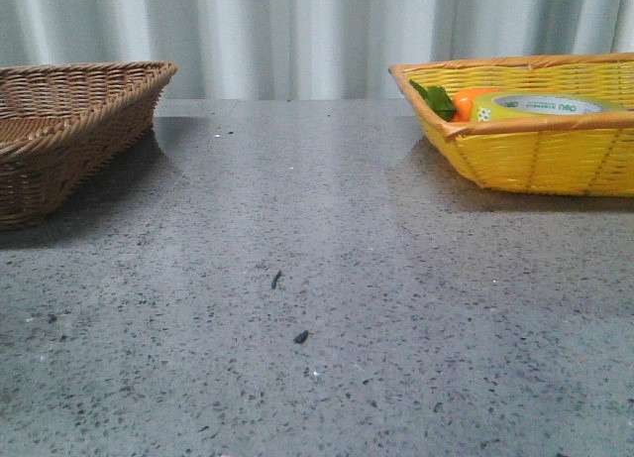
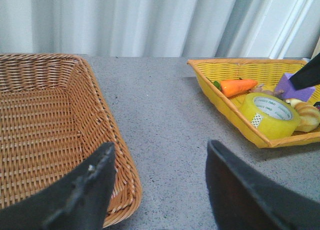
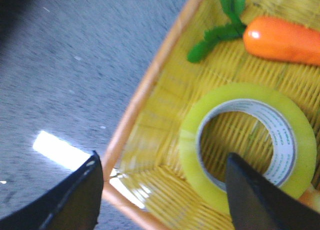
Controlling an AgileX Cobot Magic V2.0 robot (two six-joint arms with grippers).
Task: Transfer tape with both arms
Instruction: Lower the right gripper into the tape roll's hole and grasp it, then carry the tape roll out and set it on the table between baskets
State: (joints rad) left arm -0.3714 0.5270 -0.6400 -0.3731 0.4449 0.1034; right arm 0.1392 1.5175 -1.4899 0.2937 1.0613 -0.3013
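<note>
Tape [image 1: 540,107] lying flat in the yellow basket [image 1: 555,165] at the upper right of the front view, just beside the orange carrot [image 1: 474,100] with its green leaves [image 1: 436,102]. Brown wicker basket [image 1: 59,140] at the upper left, well apart across the grey speckled table [image 1: 317,308]. Right gripper [image 3: 165,190] spread wide above the yellow basket's near corner, one finger [image 3: 260,200] overlapping the tape's ring at lower right of that frame, contact not discernible. Left gripper [image 2: 160,185] likewise spread, empty, dark fingers at the frame's bottom, over the brown basket's edge and bare table. Purple item [image 2: 295,88] and bread-like pieces [image 2: 307,115] behind the tape in the left wrist view
</note>
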